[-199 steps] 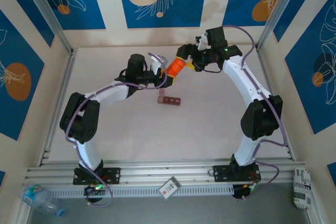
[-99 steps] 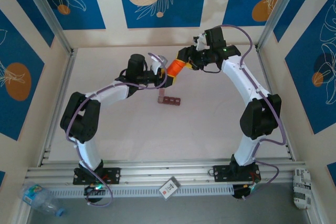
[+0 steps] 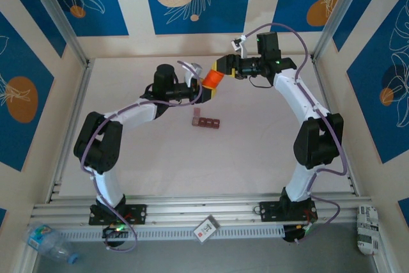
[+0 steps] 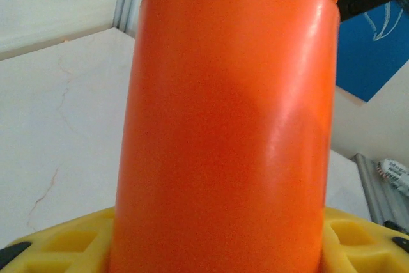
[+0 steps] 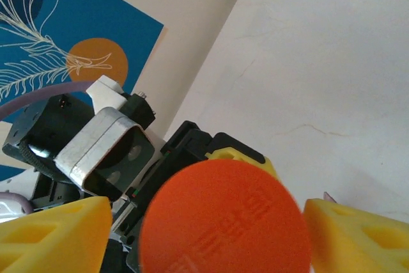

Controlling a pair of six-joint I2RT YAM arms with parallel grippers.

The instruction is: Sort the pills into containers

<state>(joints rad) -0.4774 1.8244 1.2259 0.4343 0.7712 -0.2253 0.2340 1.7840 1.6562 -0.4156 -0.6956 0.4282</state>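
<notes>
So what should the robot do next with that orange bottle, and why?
Probably close the right tool on the cap and twist it off. The left tool grips the orange bottle, the cap is on, and the right tool's yellow fingers sit open on either side of it. The compartment strip lies nearby.

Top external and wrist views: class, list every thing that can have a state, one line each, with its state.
orange bottle, held off the table, cap on
left gripper, shut on the orange bottle
right gripper, open, jaws either side of the cap
containers, lying on the table, untouched
</notes>
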